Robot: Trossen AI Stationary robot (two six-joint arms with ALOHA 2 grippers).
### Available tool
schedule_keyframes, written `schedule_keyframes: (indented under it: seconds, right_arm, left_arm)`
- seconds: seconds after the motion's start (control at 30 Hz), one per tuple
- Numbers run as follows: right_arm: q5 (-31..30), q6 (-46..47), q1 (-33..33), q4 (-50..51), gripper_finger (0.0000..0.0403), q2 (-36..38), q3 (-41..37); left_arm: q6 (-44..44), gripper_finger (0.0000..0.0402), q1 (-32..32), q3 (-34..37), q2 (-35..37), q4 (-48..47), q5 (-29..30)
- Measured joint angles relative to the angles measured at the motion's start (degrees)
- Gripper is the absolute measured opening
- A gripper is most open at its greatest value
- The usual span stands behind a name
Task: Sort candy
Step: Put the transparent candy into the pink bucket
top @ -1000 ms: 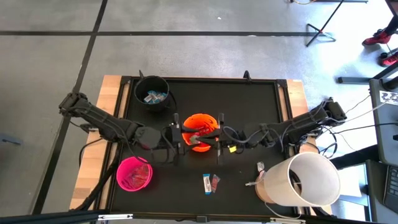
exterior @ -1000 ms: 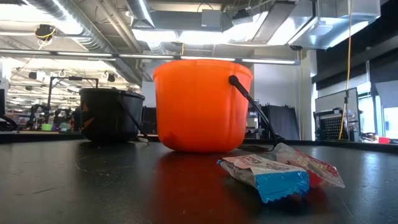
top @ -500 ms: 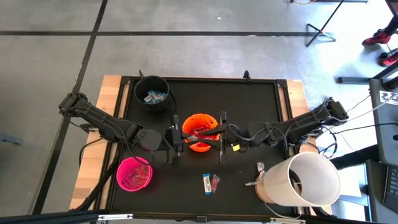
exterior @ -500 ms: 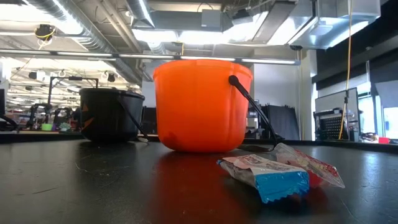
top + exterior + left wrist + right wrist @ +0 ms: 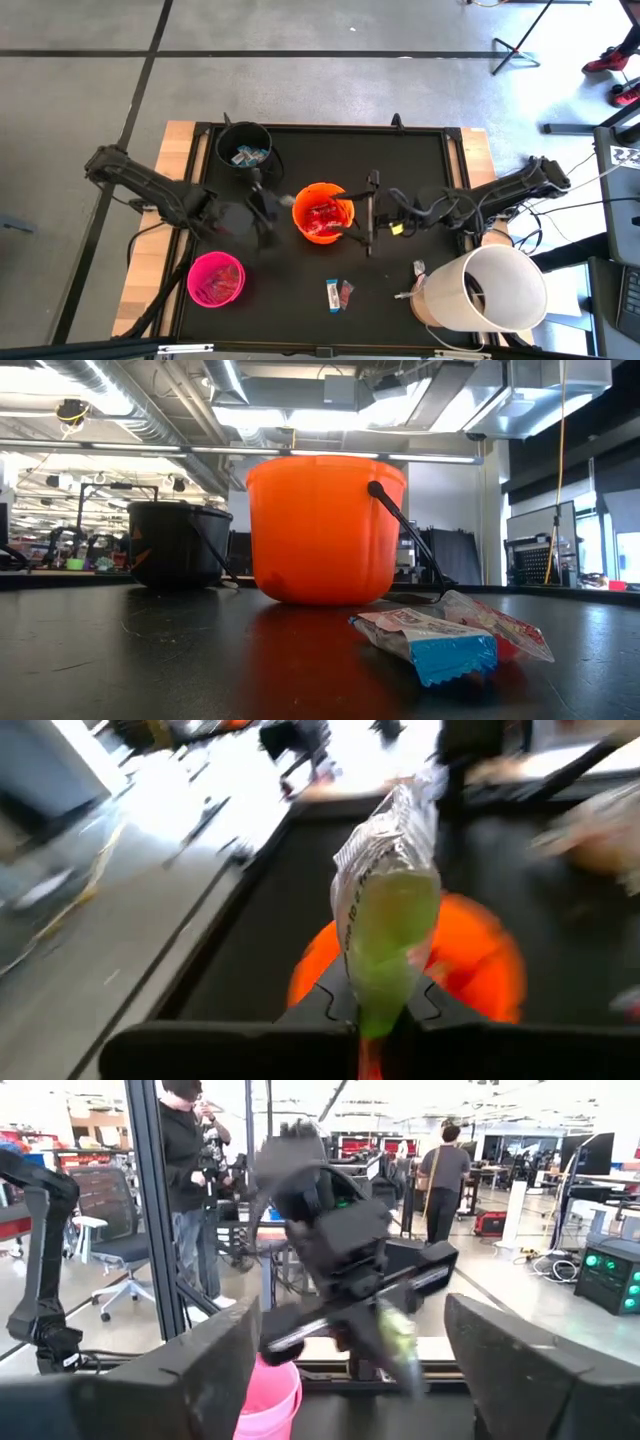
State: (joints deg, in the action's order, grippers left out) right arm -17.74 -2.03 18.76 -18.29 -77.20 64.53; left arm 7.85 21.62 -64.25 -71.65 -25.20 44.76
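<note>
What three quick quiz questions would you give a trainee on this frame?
1. True or false: the left gripper is shut on a wrapped candy with green showing through it.
2. Multiple choice: the right gripper is A) open, holding nothing; B) shut on a red packet; C) shut on a bucket handle.
3. Short answer: in the low view, how many loose candies lie on the table in front of the orange bucket?

Key: 1 true; 2 A; 3 two, one blue-and-white and one red-and-white, touching.
</note>
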Motion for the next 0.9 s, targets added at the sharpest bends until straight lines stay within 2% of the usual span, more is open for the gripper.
schedule_keyframes:
  seconds: [0.07,0.17,0.33,0.5,0.57,0.67,0.7,0.77,0.9]
  right_arm:
    - [-0.2,0.0,0.0,0.8,0.0318,1.0,0.0]
    - [-0.2,0.2,0.0,1.8,0.0319,1.9,0.0]
    - [-0.2,0.3,0.0,2.9,0.0319,1.9,0.0]
    - [-1.4,0.4,0.0,5.6,0.0319,1.9,0.0]
    - [-1.7,0.4,0.0,6.2,0.0319,1.9,0.0]
    - [-1.7,0.4,0.0,7.7,0.0319,1.9,0.0]
    - [-1.7,0.4,0.0,8.1,0.0319,1.9,0.0]
    - [-1.7,0.4,0.0,8.2,0.0319,1.9,0.0]
    - [-1.7,0.4,0.0,8.3,0.0319,1.9,0.0]
  left_arm:
    - [4.1,0.0003,-1.3,0.0,2.5,-8.0,1.8]
    - [10.3,0.0007,-4.6,0.0,6.0,-19.0,1.5]
    - [16.6,0.0008,-12.1,0.0,11.3,-31.9,-5.4]
    - [18.7,0.0008,-16.9,0.0,15.1,-37.2,-18.8]
    - [17.8,0.0008,-17.3,0.0,15.9,-37.9,-29.1]
    - [16.0,0.0008,-15.8,0.0,16.3,-37.8,-49.9]
    - [16.7,0.0008,-14.6,0.0,16.3,-37.8,-55.0]
    - [20.1,0.0006,-10.8,0.0,16.3,-37.8,-58.6]
    - [28.1,0.0002,-2.4,0.0,16.1,-39.2,-58.0]
